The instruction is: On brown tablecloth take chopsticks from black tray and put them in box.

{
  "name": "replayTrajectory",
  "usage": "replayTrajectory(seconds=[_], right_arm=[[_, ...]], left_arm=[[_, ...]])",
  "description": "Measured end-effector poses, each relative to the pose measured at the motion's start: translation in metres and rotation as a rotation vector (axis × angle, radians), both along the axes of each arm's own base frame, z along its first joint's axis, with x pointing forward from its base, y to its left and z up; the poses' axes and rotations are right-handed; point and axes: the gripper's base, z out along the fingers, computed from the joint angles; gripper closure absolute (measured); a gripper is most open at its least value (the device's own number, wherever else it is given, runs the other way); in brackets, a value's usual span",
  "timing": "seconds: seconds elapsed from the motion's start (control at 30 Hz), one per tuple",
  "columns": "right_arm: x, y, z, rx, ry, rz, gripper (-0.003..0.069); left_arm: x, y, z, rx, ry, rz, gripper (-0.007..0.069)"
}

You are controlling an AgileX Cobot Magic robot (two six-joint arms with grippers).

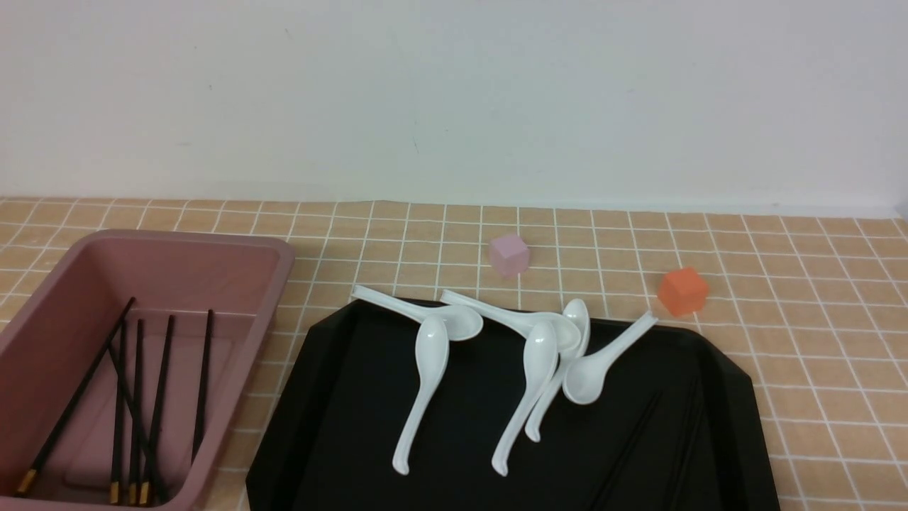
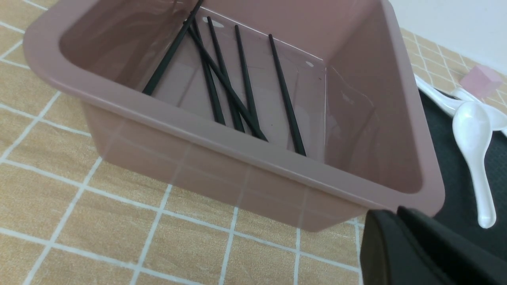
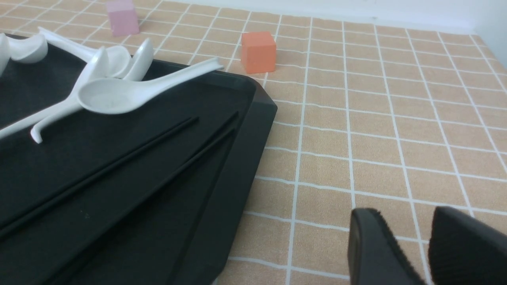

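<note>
Across the brown tablecloth, the box on the robot's left holds six chopsticks, while at least two, perhaps three, more lie on the black tray near its right rim; black on black, the count is hard to make out. White spoons are piled just beside them, one bowl close to the sticks' far ends, so a careless reach would likely nudge a spoon or drag it along. The remaining sticks lie close together against the rim, and a pinch could catch only one or skid off the glossy floor.

The left hand hangs outside the box, near its corner, jaws nearly together and holding nothing. The right hand hovers low over bare cloth beside the tray, fingers parted by a clear gap, empty. Neither shows in the front view.
</note>
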Motion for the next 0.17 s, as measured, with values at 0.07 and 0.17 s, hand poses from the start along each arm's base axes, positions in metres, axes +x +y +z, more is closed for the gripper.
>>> replayTrajectory(seconds=[0.07, 0.17], right_arm=[[0.0000, 0.0000, 0.0000, 0.000, 0.000, 0.000, 0.0419], [0.0000, 0.0000, 0.0000, 0.000, 0.000, 0.000, 0.0419]], left_arm=[[0.0000, 0.0000, 0.0000, 0.000, 0.000, 0.000, 0.0581], [0.0000, 0.0000, 0.0000, 0.000, 0.000, 0.000, 0.0576]])
